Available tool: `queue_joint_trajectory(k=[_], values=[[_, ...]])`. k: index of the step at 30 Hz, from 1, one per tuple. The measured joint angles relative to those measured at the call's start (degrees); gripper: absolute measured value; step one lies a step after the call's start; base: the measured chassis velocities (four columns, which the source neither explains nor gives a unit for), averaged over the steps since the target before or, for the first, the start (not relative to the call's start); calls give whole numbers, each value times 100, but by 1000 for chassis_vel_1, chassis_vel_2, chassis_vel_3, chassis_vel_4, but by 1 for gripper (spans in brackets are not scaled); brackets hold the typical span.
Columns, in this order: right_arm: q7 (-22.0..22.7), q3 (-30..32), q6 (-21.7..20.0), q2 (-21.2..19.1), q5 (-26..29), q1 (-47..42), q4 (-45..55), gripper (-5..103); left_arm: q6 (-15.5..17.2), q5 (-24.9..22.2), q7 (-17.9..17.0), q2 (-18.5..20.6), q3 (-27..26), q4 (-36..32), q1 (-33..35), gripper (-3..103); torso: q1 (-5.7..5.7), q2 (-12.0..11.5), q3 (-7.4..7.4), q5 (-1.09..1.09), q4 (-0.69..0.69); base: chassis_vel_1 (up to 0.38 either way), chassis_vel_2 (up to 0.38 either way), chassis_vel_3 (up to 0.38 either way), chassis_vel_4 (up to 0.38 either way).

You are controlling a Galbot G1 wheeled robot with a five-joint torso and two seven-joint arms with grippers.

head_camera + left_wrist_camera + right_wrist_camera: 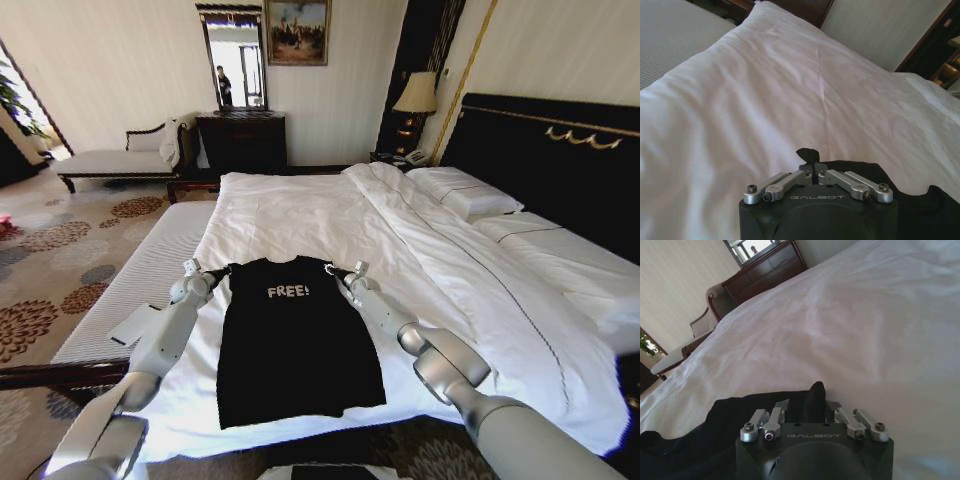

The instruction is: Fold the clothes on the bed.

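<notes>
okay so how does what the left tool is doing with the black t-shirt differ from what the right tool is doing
The left tool grips the black T-shirt at its left shoulder edge; the right tool is closing on the opposite shoulder edge. In its wrist view, the left tool pinches a small tuft of cloth; the right tool has a taller fold that stands up between its still-open fingers. Only the left is shut on the shirt; both are low on the white duvet, at the shirt's far end.
</notes>
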Motion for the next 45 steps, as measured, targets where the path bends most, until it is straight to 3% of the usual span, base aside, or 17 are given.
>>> queue_joint_trajectory(k=[4, 6, 8, 9, 10, 11, 20, 23, 28, 45], values=[[-10, 1, 7, 9, 1, 11, -2, 30, -6, 1, 3, 0, 14, 7, -12, 0, 0, 0, 0, 0, 0, 0, 0, 0, 0], [-27, -4, 9, 13, 3, 11, 6, 20, -17, 5, 5, 3, 27, 17, -22, 0, 0, 0, 0, 0, 0, 0, 0, 0, 0], [-37, -6, 9, 12, 4, 11, 10, 20, -20, 6, 7, 4, 30, 22, -25, 0, 0, 0, 0, 0, 0, 0, 0, 0, 0], [-48, -10, 9, 11, 4, 11, 18, 9, -22, 7, 8, 5, 32, 27, -28, 0, 0, 0, 0, 0, 0, 0, 0, 0, 0], [-56, -12, 10, 9, 4, 11, 23, 9, -24, 8, 9, 7, 33, 28, -30, 0, 0, 0, 0, 0, 0, 0, 0, 0, 0], [-79, -16, 18, 2, 4, 10, 40, 2, -34, 11, 12, 12, 37, 34, -35, 0, 0, 0, 0, 0, 0, 0, 0, 0, 0], [-161, -14, 163, -148, 225, -42, 441, 0, -108, 6, 37, 47, 46, 40, -185, 0, 0, 0, 0, 0, 1, 0, 0, 0, 0], [-154, -39, 247, -334, 573, -132, 938, 0, -156, -47, 62, 75, 47, 2, -298, 0, 0, 0, 0, -1, -1, 0, 0, 0, 0], [-90, -39, 584, -692, 1217, -271, 1900, 0, -346, -540, 112, 137, 43, -201, -593, 0, -1, 0, -1, 0, 0, 0, 0, 0, 0], [33, 124, 900, -977, 1747, 66, 2331, 0, -531, -1024, 46, 376, -132, -258, -888, 0, 0, 0, -1, 0, 0, 0, 0, 0, 0]])
